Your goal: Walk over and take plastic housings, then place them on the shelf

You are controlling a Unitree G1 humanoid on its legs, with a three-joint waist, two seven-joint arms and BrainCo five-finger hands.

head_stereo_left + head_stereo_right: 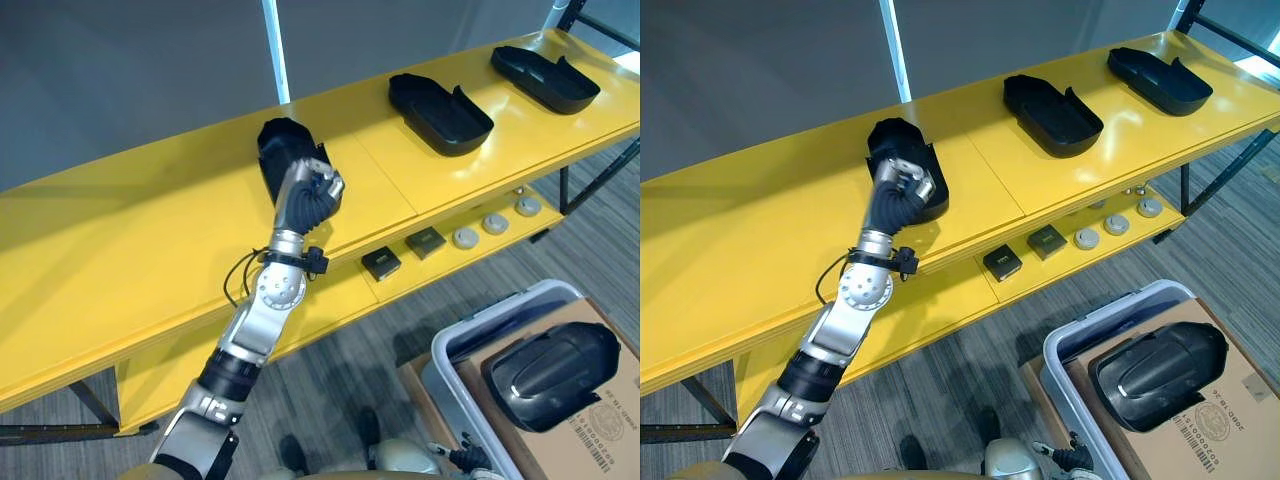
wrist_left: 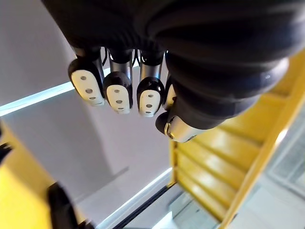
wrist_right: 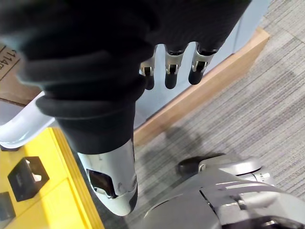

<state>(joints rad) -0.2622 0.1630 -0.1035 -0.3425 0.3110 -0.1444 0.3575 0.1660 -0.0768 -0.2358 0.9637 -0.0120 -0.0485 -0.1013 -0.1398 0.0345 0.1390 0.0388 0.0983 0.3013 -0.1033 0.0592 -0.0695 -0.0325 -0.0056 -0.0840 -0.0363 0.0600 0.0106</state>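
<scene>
The plastic housing (image 1: 890, 136) is laid on the yellow shelf (image 1: 740, 250) just beyond the left hand (image 1: 902, 186), whose fingers are curled close together with nothing pinched, its long axis slanting across them, while the right hand (image 3: 171, 71), fingers loosely straight, is kept well apart.

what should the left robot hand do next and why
Probably draw the left robot hand back from the shelf: the housing beside it rests on the shelf, its wrist view shows nothing in its curled fingers, and another housing waits in the bin.
</scene>
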